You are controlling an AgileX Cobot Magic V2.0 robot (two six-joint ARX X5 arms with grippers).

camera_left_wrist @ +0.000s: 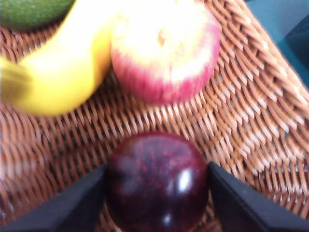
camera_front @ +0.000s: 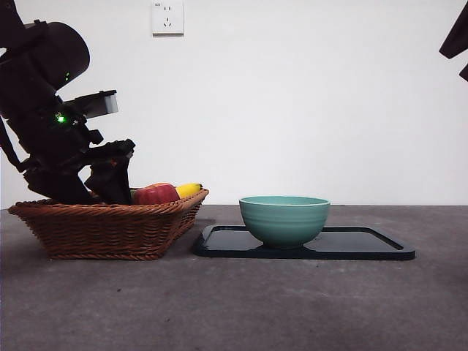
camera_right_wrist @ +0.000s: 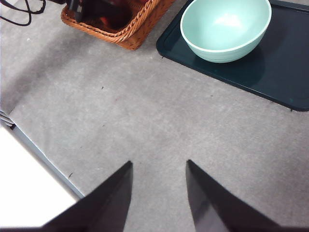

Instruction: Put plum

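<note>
The plum (camera_left_wrist: 157,181), dark maroon and glossy, lies on the floor of the wicker basket (camera_left_wrist: 251,96). My left gripper (camera_left_wrist: 157,198) has one black jaw against each side of it and is opening to let it go. In the front view the left gripper (camera_front: 110,183) reaches down into the basket (camera_front: 110,228) at the left, and the plum is hidden behind the rim. My right gripper (camera_right_wrist: 159,193) hangs open over bare table, holding nothing, and shows as a black tip (camera_front: 457,40) at the top right corner.
A red apple (camera_left_wrist: 164,53) (camera_front: 155,194) and a yellow banana (camera_left_wrist: 63,72) (camera_front: 189,189) lie in the basket just beyond the plum, with a green fruit (camera_left_wrist: 29,12) behind them. A teal bowl (camera_front: 284,218) (camera_right_wrist: 224,29) stands on a dark tray (camera_front: 365,247) (camera_right_wrist: 280,72) right of the basket.
</note>
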